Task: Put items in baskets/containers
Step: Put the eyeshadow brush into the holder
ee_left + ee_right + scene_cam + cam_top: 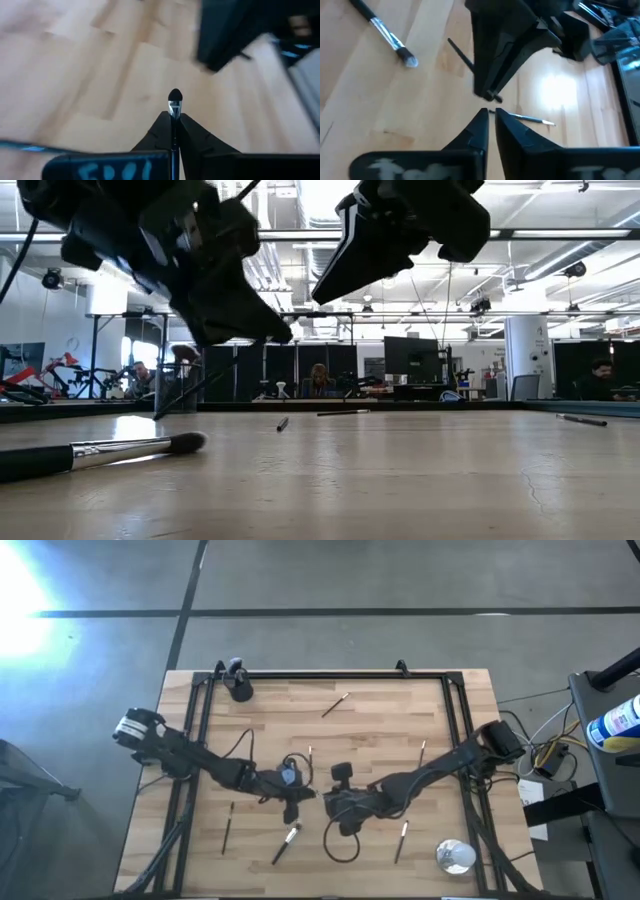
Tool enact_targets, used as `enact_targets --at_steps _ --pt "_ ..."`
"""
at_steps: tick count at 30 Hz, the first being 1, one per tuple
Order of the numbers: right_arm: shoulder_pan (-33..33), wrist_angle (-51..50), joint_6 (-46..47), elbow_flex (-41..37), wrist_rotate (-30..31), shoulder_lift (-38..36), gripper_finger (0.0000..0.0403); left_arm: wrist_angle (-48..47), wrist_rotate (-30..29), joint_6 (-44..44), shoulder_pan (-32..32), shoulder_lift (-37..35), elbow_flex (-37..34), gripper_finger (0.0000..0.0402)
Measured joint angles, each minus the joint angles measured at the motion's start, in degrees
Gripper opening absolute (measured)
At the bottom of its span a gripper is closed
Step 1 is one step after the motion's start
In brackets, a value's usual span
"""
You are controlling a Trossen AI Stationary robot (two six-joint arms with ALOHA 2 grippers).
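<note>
Both arms reaching inward from opposite sides of the desk, meeting near its middle, held above the surface. Left hand (171, 131) pointing toward the right one, fingers (155, 135) pressed together, clamped on a slim brush (174, 100). Right hand (490, 120) facing the left hand's tip, fingers (507, 127) nearly together with only a narrow slit between them, holding nothing.

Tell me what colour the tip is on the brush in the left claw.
Black, above a shiny silver band. The brush in the left claw shows best in the left wrist view.
</note>
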Motion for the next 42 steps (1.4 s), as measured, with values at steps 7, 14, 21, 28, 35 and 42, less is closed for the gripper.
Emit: enact_targets --at_steps 7,14,21,28,35,42 --pt "0.02 0.25 2.63 -2.73 1.51 -1.51 0.0079 3.21 -10.19 4.67 4.91 -9.26 -8.13 0.0009" --pt "0.05 8.42 2.37 -8.97 2.8 -1.56 0.0048 8.09 -17.94 13.4 17.4 -21.43 -14.88 0.0009" --pt "0.02 17.74 0.96 -13.4 2.82 -1.54 0.001 11.48 -19.41 25.17 38.09 -28.41 -14.41 0.0009" --pt "0.02 26.93 -1.08 -16.79 2.79 -1.54 0.0009 11.67 -17.47 27.97 57.44 -28.27 -10.38 0.0009" --pt "0.13 28.76 -1.42 -18.05 2.78 -1.54 0.0008 12.35 -15.94 26.62 66.06 -23.82 -10.53 0.0009" --pt "0.59 31.22 -2.0 -19.21 2.78 -1.54 0.0008 22.14 -16.68 26.19 67.7 -16.54 -14.7 0.0009"
